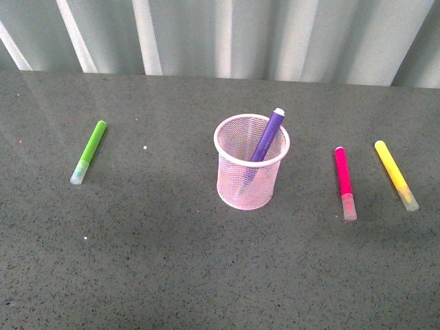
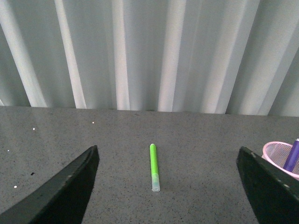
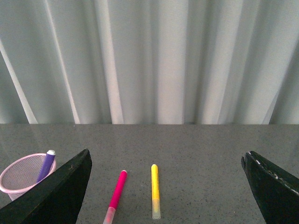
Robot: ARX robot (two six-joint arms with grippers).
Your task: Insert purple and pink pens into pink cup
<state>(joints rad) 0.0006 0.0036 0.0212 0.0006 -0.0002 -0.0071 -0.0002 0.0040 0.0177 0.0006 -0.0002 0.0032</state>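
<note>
The pink cup (image 1: 249, 165) stands upright mid-table, and the purple pen (image 1: 267, 136) leans inside it with its end poking over the rim. The pink pen (image 1: 344, 181) lies flat on the table to the cup's right. Neither arm shows in the front view. My left gripper (image 2: 168, 186) is open and empty, hovering back from the table, with the cup (image 2: 279, 156) at the edge of its view. My right gripper (image 3: 166, 186) is open and empty too, with the pink pen (image 3: 115, 196) lying ahead of it and the cup (image 3: 23, 175) with the purple pen (image 3: 46, 164) off to one side.
A lime-green marker (image 1: 89, 151) lies on the left of the dark speckled table (image 1: 172, 261), also seen as the green marker (image 2: 154, 166). A yellow marker (image 1: 396, 174) lies just right of the pink pen, the same yellow marker (image 3: 155, 190). A corrugated grey wall (image 1: 220, 34) backs the table.
</note>
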